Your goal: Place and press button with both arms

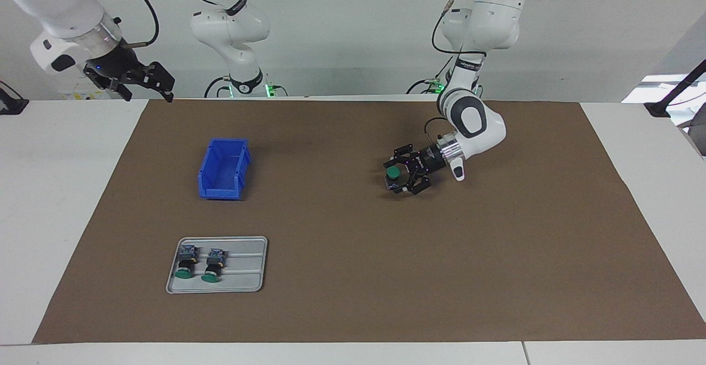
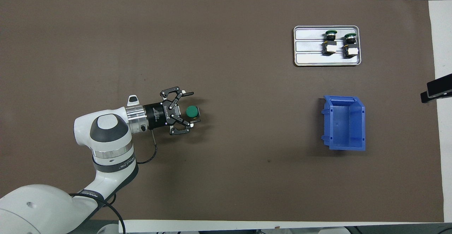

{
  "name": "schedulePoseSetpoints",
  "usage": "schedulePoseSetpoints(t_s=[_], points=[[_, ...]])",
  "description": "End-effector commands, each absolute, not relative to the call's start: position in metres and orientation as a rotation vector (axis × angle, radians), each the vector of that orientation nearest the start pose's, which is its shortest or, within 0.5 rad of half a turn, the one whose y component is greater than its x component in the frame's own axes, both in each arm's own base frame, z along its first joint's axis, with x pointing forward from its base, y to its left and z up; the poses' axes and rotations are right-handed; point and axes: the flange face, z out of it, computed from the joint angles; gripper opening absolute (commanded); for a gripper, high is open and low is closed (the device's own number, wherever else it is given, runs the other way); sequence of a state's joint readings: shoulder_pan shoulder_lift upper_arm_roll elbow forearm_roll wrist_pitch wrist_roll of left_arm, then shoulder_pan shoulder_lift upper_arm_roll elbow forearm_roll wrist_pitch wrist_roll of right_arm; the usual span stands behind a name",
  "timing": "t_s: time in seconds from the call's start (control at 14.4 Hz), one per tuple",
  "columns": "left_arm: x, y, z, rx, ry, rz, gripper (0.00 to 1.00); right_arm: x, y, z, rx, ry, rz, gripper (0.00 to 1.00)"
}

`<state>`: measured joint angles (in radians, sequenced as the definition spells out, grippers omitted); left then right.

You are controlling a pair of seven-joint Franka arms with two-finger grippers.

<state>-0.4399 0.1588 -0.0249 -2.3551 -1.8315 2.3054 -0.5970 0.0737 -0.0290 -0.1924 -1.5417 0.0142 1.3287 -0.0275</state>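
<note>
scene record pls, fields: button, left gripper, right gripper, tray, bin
button: green-capped button upright on brown mat, toward the left arm's end, between the open fingers
left gripper: left gripper low around the button, open, no grip
right gripper: right gripper raised at its own end, open, waiting
tray: grey tray holding two more buttons lying down
bin: blue bin, nothing seen inside, nearer the robots than the tray

Arm shells: we see glossy white rounded casings on the left arm and the right arm.
Joints: we note dark grey round caps and black bands.
Wrists: we spot ribbed silver rings ahead of black cylinders.
Grippers: the left gripper and right gripper are black linkage frames with pale screw dots.
Cables: we count thin black leads looping along each forearm.
Bases: we notice green lights.
</note>
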Motion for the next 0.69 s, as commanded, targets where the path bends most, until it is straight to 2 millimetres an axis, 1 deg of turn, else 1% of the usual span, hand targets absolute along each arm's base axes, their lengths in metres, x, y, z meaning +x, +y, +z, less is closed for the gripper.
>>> schedulePoseSetpoints(t_s=[0.0, 0.07, 0.14, 0.21, 0.28, 0.35, 0.42, 0.49, 0.62], points=[[0.439, -0.248, 0.288, 1.416, 1.606, -0.710, 1.00, 0.508, -0.061, 0.636, -3.087, 0.123, 0.288, 1.00], [0.437, -0.254, 0.291, 1.441, 1.602, -0.691, 1.00, 0.508, -0.061, 0.636, -3.087, 0.123, 0.288, 1.00], [0.433, -0.260, 0.299, 1.460, 1.593, -0.665, 1.00, 0.508, -0.061, 0.636, -3.087, 0.123, 0.288, 1.00], [0.433, -0.257, 0.305, 1.459, 1.597, -0.634, 1.00, 0.508, -0.061, 0.636, -3.087, 0.123, 0.288, 1.00], [0.431, -0.258, 0.312, 1.463, 1.599, -0.608, 1.00, 0.508, -0.061, 0.635, -3.086, 0.123, 0.290, 1.00], [0.426, -0.264, 0.320, 1.481, 1.596, -0.570, 1.00, 0.508, -0.062, 0.636, -3.086, 0.125, 0.288, 1.00], [0.425, -0.265, 0.325, 1.490, 1.611, -0.517, 1.00, 0.508, -0.061, 0.636, -3.087, 0.123, 0.288, 1.00], [0.423, -0.267, 0.326, 1.518, 1.604, -0.495, 1.00, 0.508, -0.061, 0.636, -3.087, 0.123, 0.288, 1.00], [0.428, -0.270, 0.333, 1.631, 1.532, -0.456, 1.00, 0.508, -0.061, 0.636, -3.087, 0.123, 0.288, 1.00]])
